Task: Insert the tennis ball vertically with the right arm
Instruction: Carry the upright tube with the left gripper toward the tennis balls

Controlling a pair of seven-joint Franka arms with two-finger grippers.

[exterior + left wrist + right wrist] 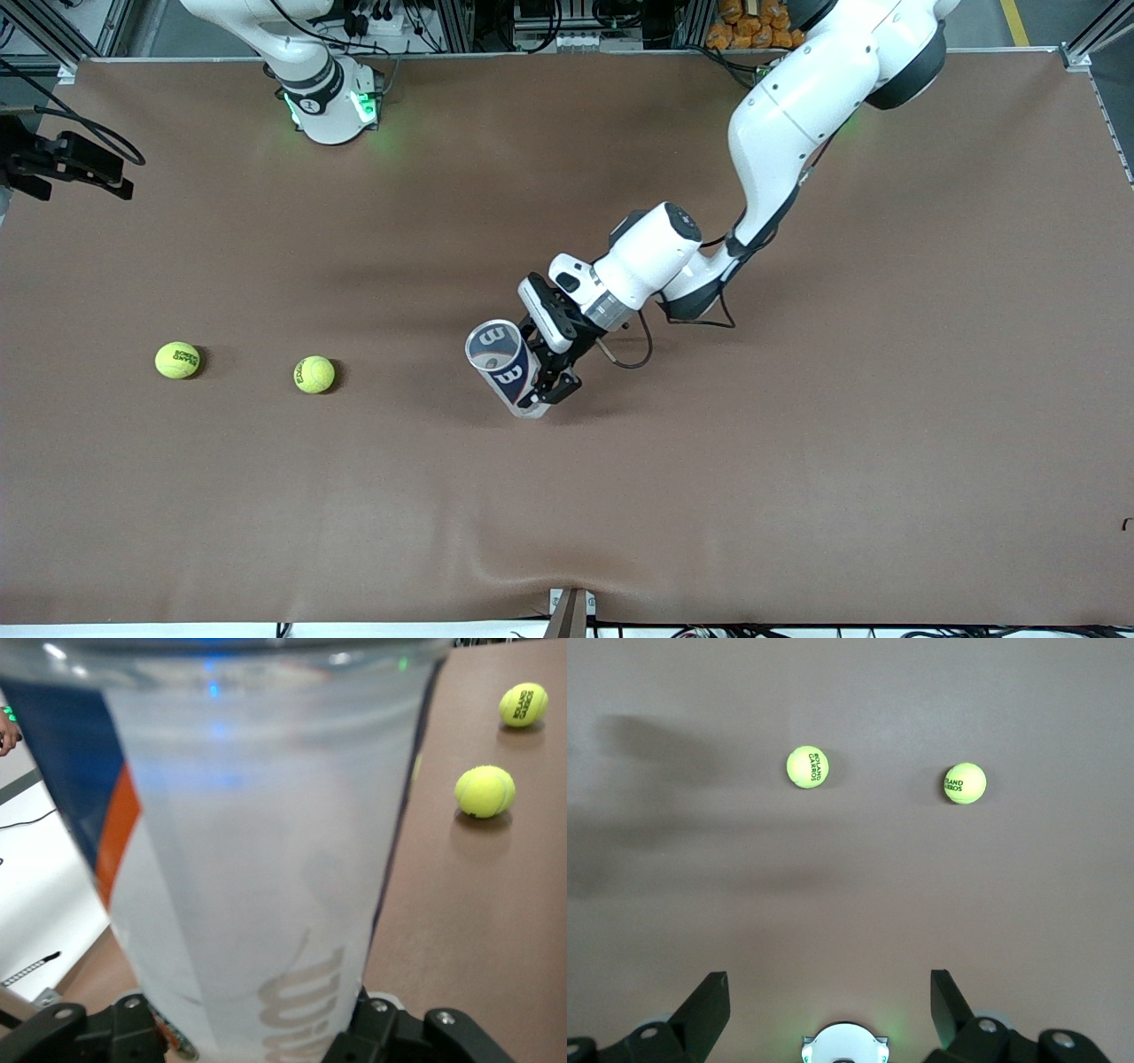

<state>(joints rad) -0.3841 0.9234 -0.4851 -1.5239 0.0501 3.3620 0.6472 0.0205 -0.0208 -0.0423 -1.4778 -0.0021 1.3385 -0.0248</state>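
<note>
A clear tennis ball can (pixel 505 363) with a dark blue label is near the table's middle, tilted, its open mouth up. My left gripper (pixel 542 379) is shut on its lower part; in the left wrist view the can (pixel 266 859) fills the space between the jaws of my left gripper (pixel 257 1032). Two yellow tennis balls lie toward the right arm's end: one (pixel 314 374) closer to the can, one (pixel 177 360) farther. Both show in the left wrist view (pixel 484 790) (pixel 523 704) and the right wrist view (pixel 806 766) (pixel 964 782). My right gripper (pixel 828 985) is open and empty, high over the table.
The right arm's base (pixel 332 106) glows green at the table's edge farthest from the front camera; it also shows in the right wrist view (pixel 844 1045). My black right gripper with cables (pixel 62 164) juts in at the right arm's end. The brown mat (pixel 797 461) covers the table.
</note>
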